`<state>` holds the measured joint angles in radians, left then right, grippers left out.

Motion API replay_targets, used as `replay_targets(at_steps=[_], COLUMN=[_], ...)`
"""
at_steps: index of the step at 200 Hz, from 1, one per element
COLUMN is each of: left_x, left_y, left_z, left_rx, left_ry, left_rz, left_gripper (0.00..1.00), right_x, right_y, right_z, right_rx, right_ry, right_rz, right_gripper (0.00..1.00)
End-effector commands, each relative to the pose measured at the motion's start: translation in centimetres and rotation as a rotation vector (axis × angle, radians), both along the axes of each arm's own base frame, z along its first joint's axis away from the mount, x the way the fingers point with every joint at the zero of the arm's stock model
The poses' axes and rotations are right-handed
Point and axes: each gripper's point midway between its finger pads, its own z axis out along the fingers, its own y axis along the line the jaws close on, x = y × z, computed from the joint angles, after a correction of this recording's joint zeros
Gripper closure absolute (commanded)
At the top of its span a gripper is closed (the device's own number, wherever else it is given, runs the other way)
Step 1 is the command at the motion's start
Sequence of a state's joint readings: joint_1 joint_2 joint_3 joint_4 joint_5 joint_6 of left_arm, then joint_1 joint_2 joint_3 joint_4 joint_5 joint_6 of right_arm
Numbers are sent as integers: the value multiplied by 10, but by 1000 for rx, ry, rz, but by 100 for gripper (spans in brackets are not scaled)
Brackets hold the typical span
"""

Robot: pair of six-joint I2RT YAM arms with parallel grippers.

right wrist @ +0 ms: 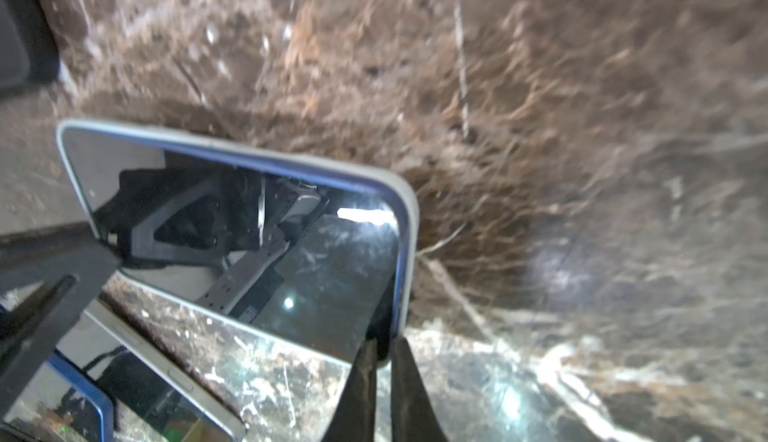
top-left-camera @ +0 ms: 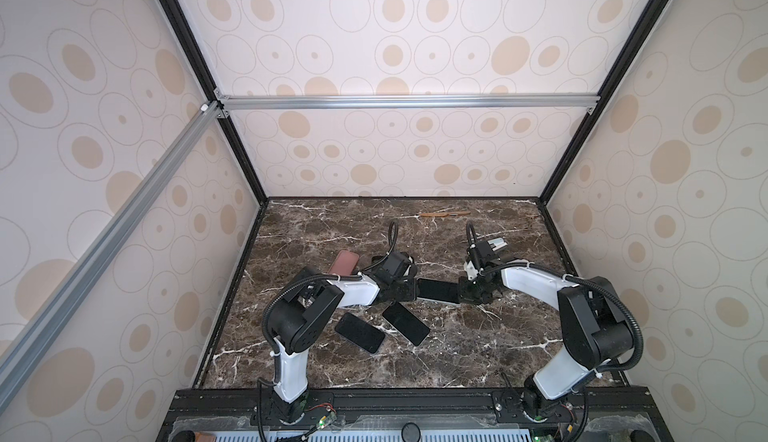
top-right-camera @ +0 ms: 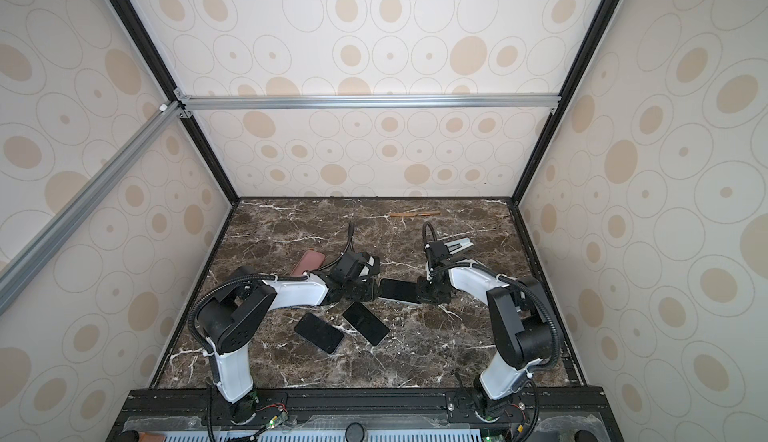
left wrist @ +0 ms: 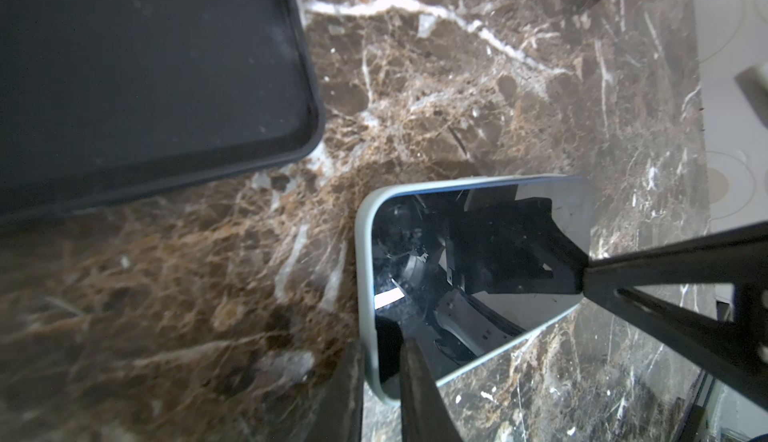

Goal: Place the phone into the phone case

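**A:** Where is the phone (top-left-camera: 438,290) now?

**B:** It is seen near the middle of the bench (top-left-camera: 457,357) and seems to be lifted a little off it. Its 9 o'clock end is clenched by the left jaws, and its 3 o'clock end by the right jaws. A pale case (left wrist: 363,278) is seen around its edge.

**A:** Is it fully seated?

**B:** That cannot be told. In the right wrist view a blue edge is seen along the pale rim, so that side is judged not pressed home.

**A:** How should the step be done well?

**B:** One end should be gripped firmly while the other corner is pushed in slowly. The screen should not be squeezed hard. The black case (left wrist: 145,78) lying near should not be bumped.
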<state>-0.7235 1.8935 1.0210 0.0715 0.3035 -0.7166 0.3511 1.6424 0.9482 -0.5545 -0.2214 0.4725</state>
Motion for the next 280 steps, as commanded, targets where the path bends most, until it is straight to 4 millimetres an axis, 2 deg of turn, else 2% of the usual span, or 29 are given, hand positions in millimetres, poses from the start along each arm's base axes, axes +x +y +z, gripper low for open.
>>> replay_targets(at_steps=[1, 27, 52, 92, 117, 180, 228, 280], left_x=[11, 21, 30, 44, 46, 35, 25, 22], left_y=[-7, -8, -9, -12, -12, -2, 4, 3], left_z=[34, 50, 53, 46, 40, 20, 5, -1], left_rx=[-20, -31, -36, -20, 0, 29, 36, 24], left_ry=[-53, -87, -98, -102, -96, -60, -26, -8], left_rz=[-17, -9, -3, 9, 9, 17, 19, 14], left_gripper=[82, 82, 81, 76, 76, 76, 76, 76], right_x=[5, 13, 19, 24, 18, -2, -7, -13], right_y=[11, 11, 11, 3, 2, -9, -17, -22], right_z=[32, 51, 53, 33, 22, -5, -20, -42], right_rx=[23, 20, 13, 11, 8, -43, -90, -131], right_ry=[-63, -109, -126, -75, -31, 54, 88, 140], right_rz=[42, 61, 70, 48, 56, 73, 79, 90], right_gripper=[88, 87, 87, 87, 86, 87, 87, 87])
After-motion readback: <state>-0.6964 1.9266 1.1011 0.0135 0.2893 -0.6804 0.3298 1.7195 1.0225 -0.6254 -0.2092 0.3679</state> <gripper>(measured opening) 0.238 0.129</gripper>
